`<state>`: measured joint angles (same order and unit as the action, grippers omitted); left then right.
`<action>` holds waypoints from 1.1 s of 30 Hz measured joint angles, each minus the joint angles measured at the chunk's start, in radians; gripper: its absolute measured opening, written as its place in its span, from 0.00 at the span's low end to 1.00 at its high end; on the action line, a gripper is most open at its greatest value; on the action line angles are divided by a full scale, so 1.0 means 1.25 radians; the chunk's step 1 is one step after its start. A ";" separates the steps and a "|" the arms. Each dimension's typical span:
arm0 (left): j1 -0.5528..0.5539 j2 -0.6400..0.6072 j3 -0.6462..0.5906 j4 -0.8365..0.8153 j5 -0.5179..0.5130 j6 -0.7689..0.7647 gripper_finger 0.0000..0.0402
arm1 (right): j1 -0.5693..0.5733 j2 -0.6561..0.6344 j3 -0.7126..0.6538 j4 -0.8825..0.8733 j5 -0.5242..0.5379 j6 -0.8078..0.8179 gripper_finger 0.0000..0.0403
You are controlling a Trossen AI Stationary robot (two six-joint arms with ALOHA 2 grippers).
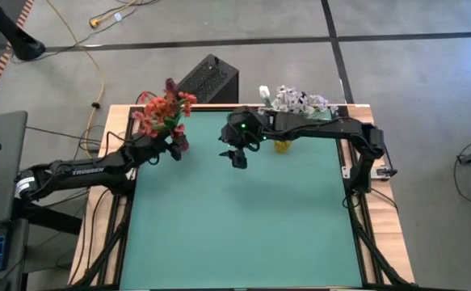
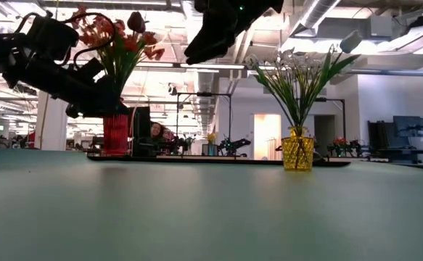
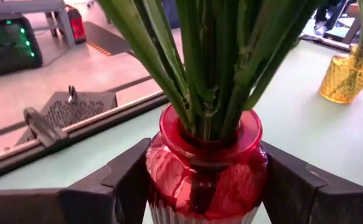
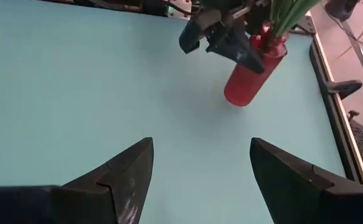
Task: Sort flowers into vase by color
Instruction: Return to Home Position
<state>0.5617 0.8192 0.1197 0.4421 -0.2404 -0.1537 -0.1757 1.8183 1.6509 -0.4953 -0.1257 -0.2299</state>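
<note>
A red glass vase (image 3: pixel 203 180) holds the orange-red flowers (image 1: pixel 164 113) on green stems (image 3: pixel 200 62) at the table's far left. My left gripper (image 1: pixel 173 145) reaches in from the left, its fingers on either side of the vase. A yellow vase (image 2: pixel 298 151) with the white flowers (image 1: pixel 296 101) stands upright on its base at the far right. My right gripper (image 1: pixel 237 155) hangs open over the far middle of the table, between the two vases, holding nothing. My left gripper has the red vase's rounded shoulder (image 3: pixel 169 163), just below the neck, between its two fingers (image 3: pixel 128 180), one on each side. The fingers come in nearly level from the table's left. The vase stays upright, and its base (image 4: pixel 237 99) is held up off the table.
A black perforated box (image 1: pixel 211 78) sits just past the table's far edge. The green table top (image 1: pixel 243 226) stretches toward the near edge. Cables lie on the floor at the far left.
</note>
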 joint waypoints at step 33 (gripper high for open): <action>-0.019 0.000 -0.043 -0.032 0.054 0.009 0.68 | 0.032 0.002 -0.003 0.051 -0.003 0.009 0.72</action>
<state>0.5381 0.8192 0.0654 0.4016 -0.1735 -0.1425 -0.1352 1.8202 1.6470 -0.4317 -0.1295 -0.2181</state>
